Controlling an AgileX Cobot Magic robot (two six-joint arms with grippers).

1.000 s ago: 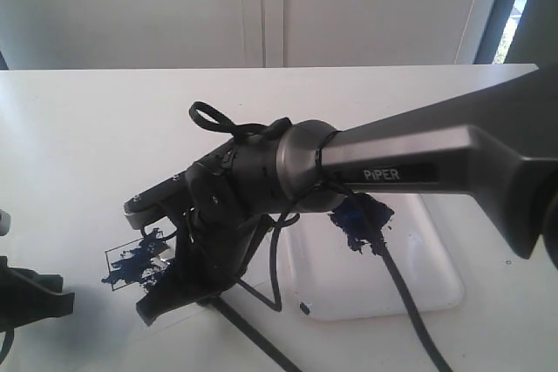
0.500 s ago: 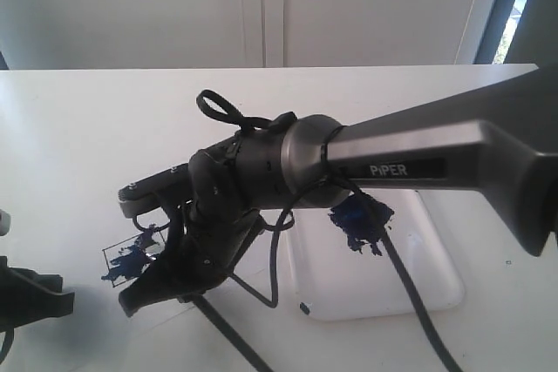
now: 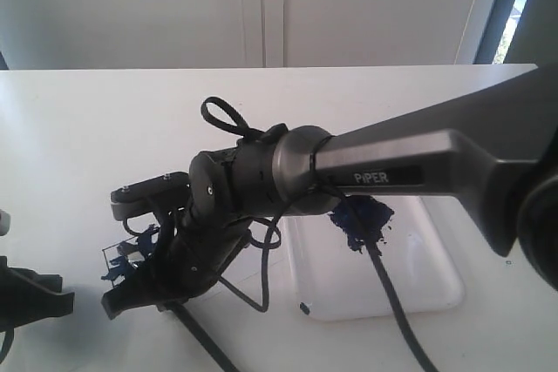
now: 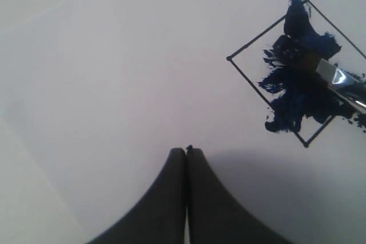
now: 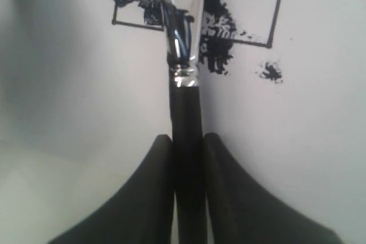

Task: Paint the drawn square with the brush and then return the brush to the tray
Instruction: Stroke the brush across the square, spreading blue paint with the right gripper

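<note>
Here, the right hand (image 5: pixel 187 138), clamped on the brush (image 5: pixel 186 112), holds its bristles in the square (image 5: pixel 246 10) at the frame's top, where a long stroke could drag paint past the outline.

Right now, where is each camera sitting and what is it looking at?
Exterior view: off the arms, facing across the white table at the glossy white plastic tray; the grey right arm fills the middle.
Left wrist view: on the left arm, looking down on the pen-drawn black square; its shut jaws show.
Right wrist view: on the right arm, looking along the thin black-handled paintbrush its jaws clamp.
Shared: both wrist views show the blue-smeared square and brush.
</note>
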